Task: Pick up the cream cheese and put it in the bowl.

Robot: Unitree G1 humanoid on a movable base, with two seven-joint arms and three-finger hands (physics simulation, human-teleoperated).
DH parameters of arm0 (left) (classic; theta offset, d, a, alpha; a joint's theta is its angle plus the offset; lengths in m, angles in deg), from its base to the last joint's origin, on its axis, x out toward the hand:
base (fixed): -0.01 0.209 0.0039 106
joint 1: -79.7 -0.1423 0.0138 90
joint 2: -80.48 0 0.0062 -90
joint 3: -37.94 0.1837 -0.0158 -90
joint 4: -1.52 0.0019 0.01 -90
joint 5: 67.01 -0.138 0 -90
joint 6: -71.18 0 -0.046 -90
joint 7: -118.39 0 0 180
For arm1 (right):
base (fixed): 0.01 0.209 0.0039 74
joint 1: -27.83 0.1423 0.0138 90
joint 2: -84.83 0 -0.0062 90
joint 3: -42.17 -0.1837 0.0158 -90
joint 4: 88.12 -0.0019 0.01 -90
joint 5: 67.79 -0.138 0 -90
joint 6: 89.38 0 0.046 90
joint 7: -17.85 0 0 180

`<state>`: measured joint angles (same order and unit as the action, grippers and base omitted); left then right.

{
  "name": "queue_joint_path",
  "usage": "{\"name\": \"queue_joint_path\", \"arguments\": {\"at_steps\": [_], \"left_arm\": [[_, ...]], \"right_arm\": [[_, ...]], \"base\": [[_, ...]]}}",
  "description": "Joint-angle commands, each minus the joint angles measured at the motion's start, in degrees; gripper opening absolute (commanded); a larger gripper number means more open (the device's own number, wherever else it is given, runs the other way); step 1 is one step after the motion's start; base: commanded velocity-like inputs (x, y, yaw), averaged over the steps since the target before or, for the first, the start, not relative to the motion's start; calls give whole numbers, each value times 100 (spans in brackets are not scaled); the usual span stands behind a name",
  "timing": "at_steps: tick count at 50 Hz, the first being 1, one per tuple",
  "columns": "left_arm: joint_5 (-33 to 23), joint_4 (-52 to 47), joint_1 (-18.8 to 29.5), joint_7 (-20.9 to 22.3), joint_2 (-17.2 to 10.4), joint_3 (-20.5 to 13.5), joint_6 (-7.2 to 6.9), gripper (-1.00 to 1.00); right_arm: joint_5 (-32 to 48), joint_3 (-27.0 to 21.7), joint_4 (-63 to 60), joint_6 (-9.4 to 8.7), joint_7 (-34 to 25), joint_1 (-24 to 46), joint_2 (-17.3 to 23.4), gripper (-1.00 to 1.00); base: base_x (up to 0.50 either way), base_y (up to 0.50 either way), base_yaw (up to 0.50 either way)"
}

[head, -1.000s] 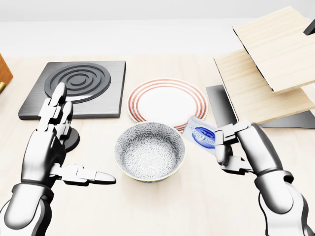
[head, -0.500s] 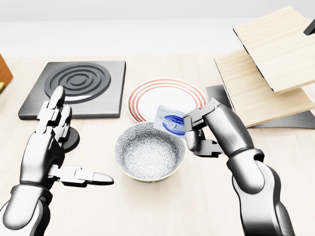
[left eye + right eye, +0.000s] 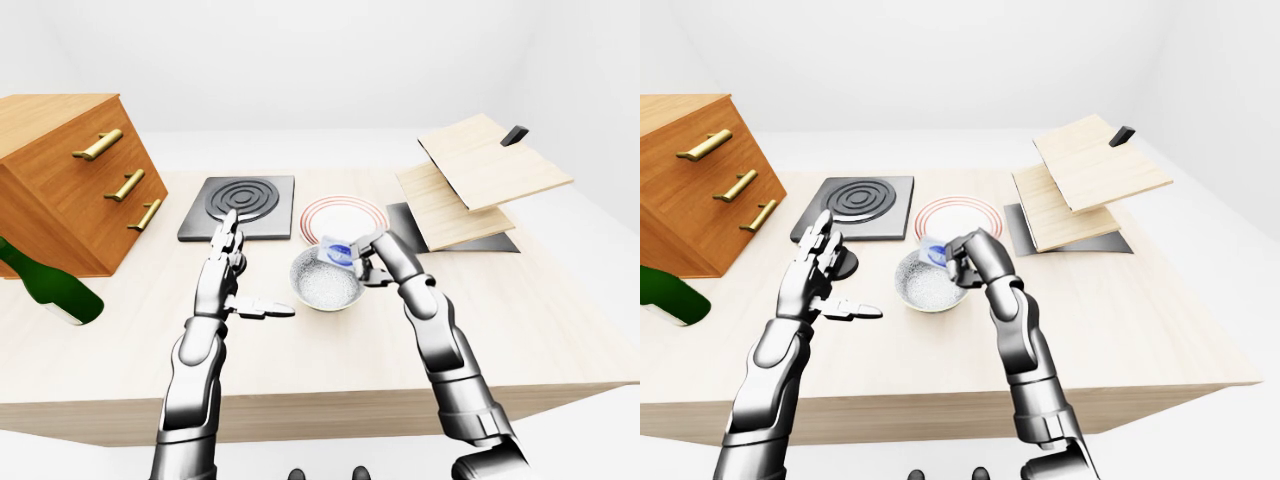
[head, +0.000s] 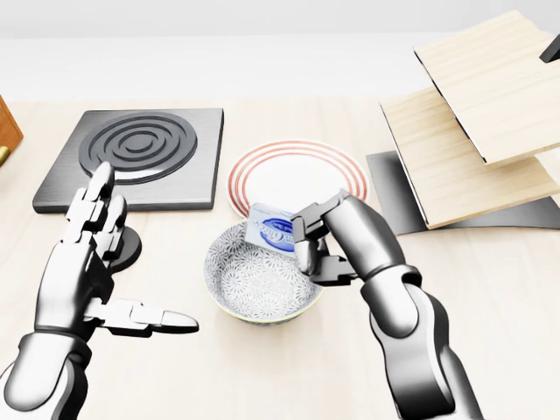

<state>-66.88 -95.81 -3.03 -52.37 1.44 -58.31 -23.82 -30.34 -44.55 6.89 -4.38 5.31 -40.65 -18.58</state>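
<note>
Table [image 3: 560, 330] carries a drawer chest [image 3: 60, 175] and green bottle [image 3: 50, 290] at the left of the left-eye view, two stacked boards [image 4: 477, 131] upper right in the head view, a burner plate [image 4: 140, 157], a red-ringed plate [image 4: 297, 175] and the bowl [image 4: 262, 280] just below it; nothing blocks the bowl. Right hand [image 4: 328, 241] grips the cheese [image 4: 269, 226], tilted, over the bowl's upper right rim, having carried it leftward from the plate's right edge half a second ago. Left hand [image 4: 83, 271] hangs open left of the bowl, fingers spread, barely shifted.
</note>
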Motion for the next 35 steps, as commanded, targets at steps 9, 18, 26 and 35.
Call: {"name": "queue_joint_path", "arguments": {"at_steps": [9,18,26,35], "left_arm": [[71,68,-21,40,-23,-50,0,100],[98,276,-34,53,-30,-62,0,100],[127,324,-31,51,-44,-77,0,100],[141,392,-16,58,-57,-93,0,100]], "right_arm": [[696,234,32,0,28,-29,-234,-100],[759,258,112,0,22,25,-294,-100],[639,205,404,0,147,108,-266,-100],[696,268,396,0,134,97,-302,-100]], "base": [[0,0,0],[0,0,0],[0,0,0],[0,0,0]]}}
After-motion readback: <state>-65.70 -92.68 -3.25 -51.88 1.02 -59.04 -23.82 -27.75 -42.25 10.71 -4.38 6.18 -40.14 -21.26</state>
